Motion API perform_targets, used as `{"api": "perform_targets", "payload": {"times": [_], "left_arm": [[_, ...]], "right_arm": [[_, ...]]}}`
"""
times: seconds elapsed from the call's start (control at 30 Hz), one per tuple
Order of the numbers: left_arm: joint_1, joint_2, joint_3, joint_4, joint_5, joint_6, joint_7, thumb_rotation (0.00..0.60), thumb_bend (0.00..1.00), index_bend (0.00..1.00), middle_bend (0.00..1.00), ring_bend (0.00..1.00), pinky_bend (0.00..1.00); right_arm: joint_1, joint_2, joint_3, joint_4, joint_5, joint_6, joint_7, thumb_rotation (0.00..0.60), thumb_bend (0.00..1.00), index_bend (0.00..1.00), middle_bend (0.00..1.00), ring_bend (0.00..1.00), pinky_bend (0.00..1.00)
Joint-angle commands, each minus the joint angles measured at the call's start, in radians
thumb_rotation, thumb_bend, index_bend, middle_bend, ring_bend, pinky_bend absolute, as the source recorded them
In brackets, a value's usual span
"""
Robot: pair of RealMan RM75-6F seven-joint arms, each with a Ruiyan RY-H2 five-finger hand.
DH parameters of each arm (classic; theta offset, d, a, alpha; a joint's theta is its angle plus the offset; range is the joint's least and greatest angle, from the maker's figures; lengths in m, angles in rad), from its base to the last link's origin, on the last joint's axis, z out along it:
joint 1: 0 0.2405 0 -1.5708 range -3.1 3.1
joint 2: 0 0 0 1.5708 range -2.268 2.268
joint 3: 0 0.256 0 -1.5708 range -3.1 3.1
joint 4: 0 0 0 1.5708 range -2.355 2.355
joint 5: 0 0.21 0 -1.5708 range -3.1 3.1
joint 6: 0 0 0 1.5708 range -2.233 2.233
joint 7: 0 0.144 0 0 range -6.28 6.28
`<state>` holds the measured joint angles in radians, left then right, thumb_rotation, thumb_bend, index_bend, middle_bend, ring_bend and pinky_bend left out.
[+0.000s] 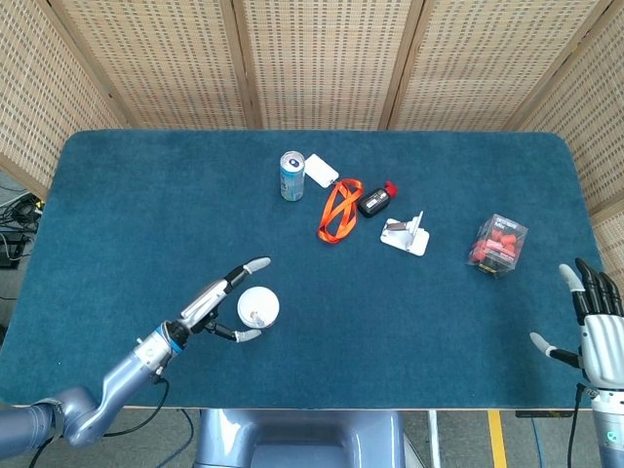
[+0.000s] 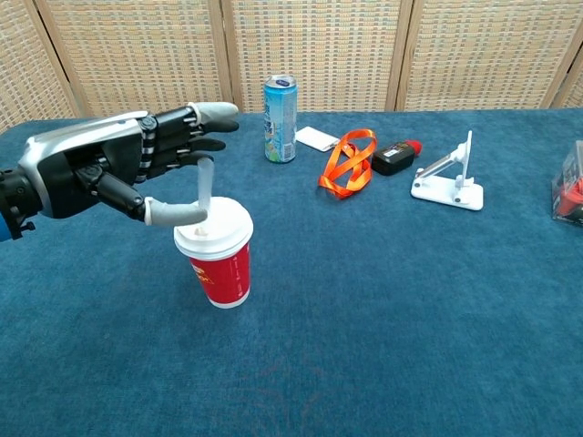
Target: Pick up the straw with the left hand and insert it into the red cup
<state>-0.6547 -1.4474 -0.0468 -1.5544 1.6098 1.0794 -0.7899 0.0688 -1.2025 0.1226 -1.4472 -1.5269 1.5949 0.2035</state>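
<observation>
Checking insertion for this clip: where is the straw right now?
In the chest view the straw stands upright in the lid of the red cup, on the table's left near side, beside the open fingers of the left hand.

A blue-carpeted worktop (image 1: 136, 205) fills the head view. Lower left of centre stands the red cup (image 2: 219, 264). Near the upper middle sit a drink can (image 1: 292, 175), a white card (image 1: 321, 170), an orange lanyard (image 1: 337, 212), a black-and-red device (image 1: 375, 201) and a white stand (image 1: 406, 235). A clear box of red pieces (image 1: 497, 244) lies at right.
</observation>
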Motion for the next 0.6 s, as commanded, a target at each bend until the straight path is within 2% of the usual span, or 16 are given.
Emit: {"api": "perform_targets", "payload": {"times": [0.03, 0.23, 0.33, 0.37, 0.4, 0.47, 0.6], "left_arm": [[0.033, 0.005, -0.013, -0.01, 0.007, 0.084, 0.045, 0.6, 0.23, 0.0, 0.0, 0.0, 0.0], [0.132, 0.035, -0.043, -0.053, -0.001, 0.278, 0.286, 0.6, 0.23, 0.0, 0.0, 0.0, 0.0], [0.181, 0.07, -0.038, -0.071, -0.009, 0.339, 0.438, 0.6, 0.23, 0.0, 0.0, 0.0, 0.0], [0.208, 0.095, -0.032, -0.071, -0.019, 0.362, 0.553, 0.6, 0.23, 0.0, 0.0, 0.0, 0.0], [0.217, 0.101, -0.03, -0.081, -0.024, 0.368, 0.592, 0.6, 0.23, 0.0, 0.0, 0.0, 0.0], [0.266, 0.134, -0.02, -0.092, -0.053, 0.408, 0.809, 0.6, 0.23, 0.0, 0.0, 0.0, 0.0], [0.341, 0.132, 0.0, -0.084, -0.067, 0.491, 1.042, 0.6, 0.23, 0.01, 0.0, 0.0, 0.0]], "right_arm": [[0.0, 0.0, -0.001, 0.0, -0.001, -0.001, 0.0, 0.6, 0.04, 0.07, 0.0, 0.0, 0.0], [-0.003, 0.001, -0.001, -0.004, -0.01, 0.014, -0.004, 0.6, 0.04, 0.07, 0.0, 0.0, 0.0], [-0.007, 0.003, -0.003, -0.012, -0.019, 0.027, -0.014, 0.6, 0.04, 0.07, 0.0, 0.0, 0.0], [-0.009, 0.004, -0.004, -0.017, -0.025, 0.034, -0.021, 0.6, 0.04, 0.07, 0.0, 0.0, 0.0], [-0.009, 0.005, -0.004, -0.019, -0.026, 0.036, -0.023, 0.6, 0.04, 0.06, 0.0, 0.0, 0.0], [-0.012, 0.007, -0.008, -0.027, -0.036, 0.044, -0.04, 0.6, 0.04, 0.06, 0.0, 0.0, 0.0], [-0.015, 0.014, -0.019, -0.048, -0.045, 0.041, -0.076, 0.6, 0.04, 0.06, 0.0, 0.0, 0.0]]}}
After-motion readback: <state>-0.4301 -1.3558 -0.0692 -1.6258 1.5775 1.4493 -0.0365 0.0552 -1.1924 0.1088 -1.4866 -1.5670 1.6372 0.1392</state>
